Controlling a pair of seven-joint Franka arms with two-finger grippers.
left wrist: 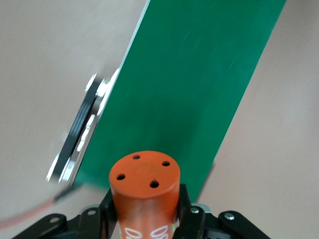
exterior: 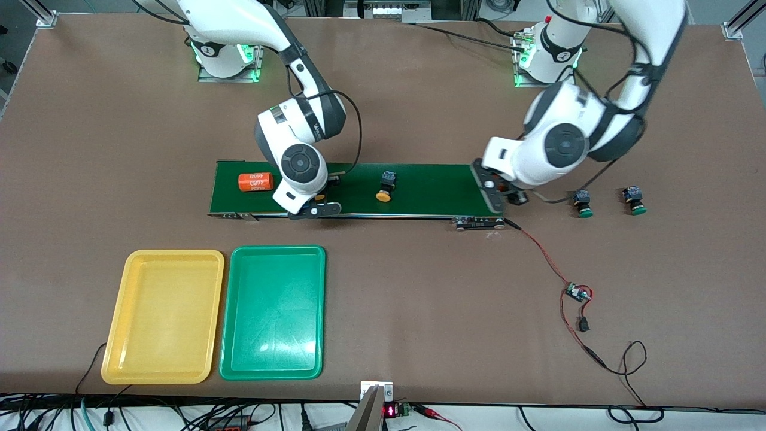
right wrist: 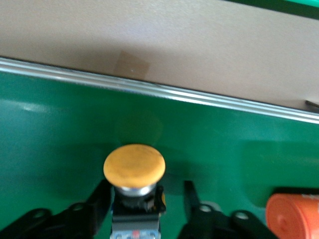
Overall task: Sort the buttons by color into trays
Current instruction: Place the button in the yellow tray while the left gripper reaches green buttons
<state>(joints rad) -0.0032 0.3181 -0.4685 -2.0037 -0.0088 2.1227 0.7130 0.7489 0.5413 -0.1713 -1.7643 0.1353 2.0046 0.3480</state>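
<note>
Trays: yellow tray (exterior: 163, 317) and green tray (exterior: 273, 312) are seen side by side on the counter (exterior: 419, 311), nearest the front camera, toward the right arm's end; nothing is seen lying in either.
Conveyor belt: dark-green belt (exterior: 419, 188) is laid farther from the camera than the trays.
Right gripper: right gripper (exterior: 315, 202) is seen low over the belt, its fingers (right wrist: 192, 199) apart on either side of an orange-yellow button (right wrist: 134, 172), with a gap visible on one side.
Second orange-yellow button: second orange-yellow button (exterior: 385, 187) is seen on the belt near its middle, toward the left arm's end from the first.
Lying cylinder: orange cylinder with white print (exterior: 255, 181) is seen on its side on the belt, just beside the right gripper.
Left gripper: left gripper (left wrist: 145, 219) is held over the belt's end toward the left arm, clamped on another orange cylinder (left wrist: 144, 191).
Green buttons: first green button (exterior: 583, 203) and second green button (exterior: 635, 200) are seen on the bare counter, off the belt, near each other.
Circuit board: small circuit board (exterior: 577, 294) is joined to the belt's end by a red wire (exterior: 538, 248).
</note>
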